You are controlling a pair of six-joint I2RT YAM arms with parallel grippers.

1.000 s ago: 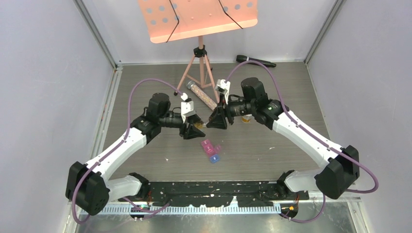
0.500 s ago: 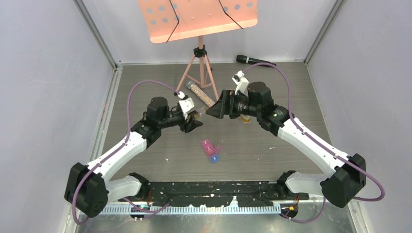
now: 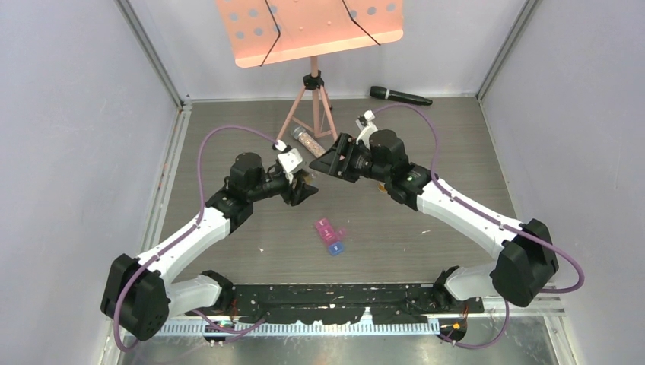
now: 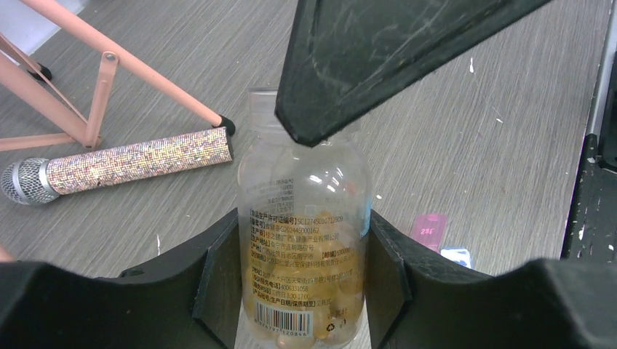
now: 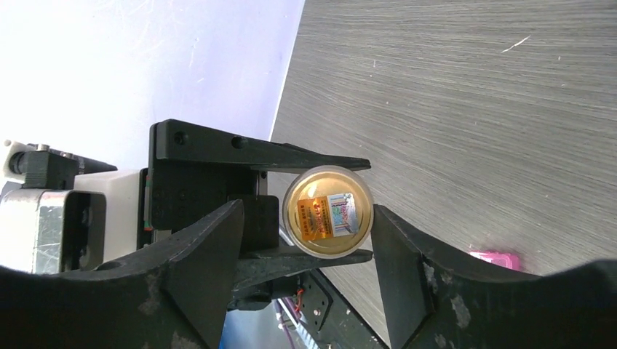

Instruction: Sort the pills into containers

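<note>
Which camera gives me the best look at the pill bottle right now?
Left wrist: the pill bottle fills the centre, label and yellow pills clear between the left fingers. Right wrist shows only its round end; top external barely a speck.

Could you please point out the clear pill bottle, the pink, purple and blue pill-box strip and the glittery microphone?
Clear plastic pill bottle point(image 4: 305, 251): left wrist view, its printed label.
Pink, purple and blue pill-box strip point(image 3: 330, 236): top external view, its middle compartment.
Glittery microphone point(image 4: 138, 161): left wrist view, its handle.
</note>
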